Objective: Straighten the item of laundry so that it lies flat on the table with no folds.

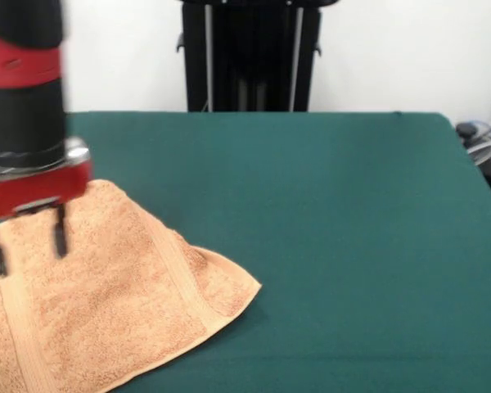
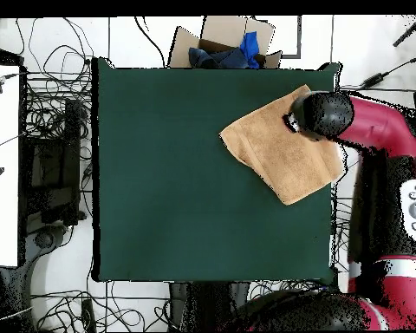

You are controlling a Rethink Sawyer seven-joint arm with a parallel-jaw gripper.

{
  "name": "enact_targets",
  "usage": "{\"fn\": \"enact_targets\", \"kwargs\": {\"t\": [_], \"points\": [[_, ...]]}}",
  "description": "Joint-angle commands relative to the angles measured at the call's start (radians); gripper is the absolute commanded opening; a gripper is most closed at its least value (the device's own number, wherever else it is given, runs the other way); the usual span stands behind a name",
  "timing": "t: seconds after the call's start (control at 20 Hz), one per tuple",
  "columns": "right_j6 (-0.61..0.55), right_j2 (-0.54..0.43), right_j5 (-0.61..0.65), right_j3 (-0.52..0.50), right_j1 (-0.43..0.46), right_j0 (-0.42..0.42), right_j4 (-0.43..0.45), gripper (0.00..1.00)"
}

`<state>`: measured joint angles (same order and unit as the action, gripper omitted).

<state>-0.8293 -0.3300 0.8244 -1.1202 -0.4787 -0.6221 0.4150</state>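
- While the gripper (image 1: 26,239) hangs over the terry towel (image 1: 106,303), its fingers are spread, gripping nothing.
- Overhead, towel (image 2: 281,143) sits at the green table's (image 2: 177,191) 2 o'clock corner, skewed.
- Looks doubled over, so I'd guess it's lining up a pinch.

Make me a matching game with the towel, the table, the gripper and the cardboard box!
Things:
1. towel
2. table
3. gripper
4. cardboard box

Descriptions:
A. dark green
B. open, fingers apart, just above the cloth
C. off the table, blue cloth inside
D. tan, lying near a table corner, one corner folded

Pairs: 1-D, 2-A, 3-B, 4-C
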Motion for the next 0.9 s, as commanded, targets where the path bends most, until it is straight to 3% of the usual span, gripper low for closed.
{"fn": "enact_targets", "kwargs": {"t": [0.05,0.5,0.9], "points": [[-0.555,0.141,-0.064,-0.271,-0.117,0.130,-0.065,1.00],[-0.686,0.188,-0.176,-0.306,-0.080,0.206,-0.085,1.00],[-0.754,0.167,-0.343,-0.424,-0.083,0.173,-0.085,1.00]]}}
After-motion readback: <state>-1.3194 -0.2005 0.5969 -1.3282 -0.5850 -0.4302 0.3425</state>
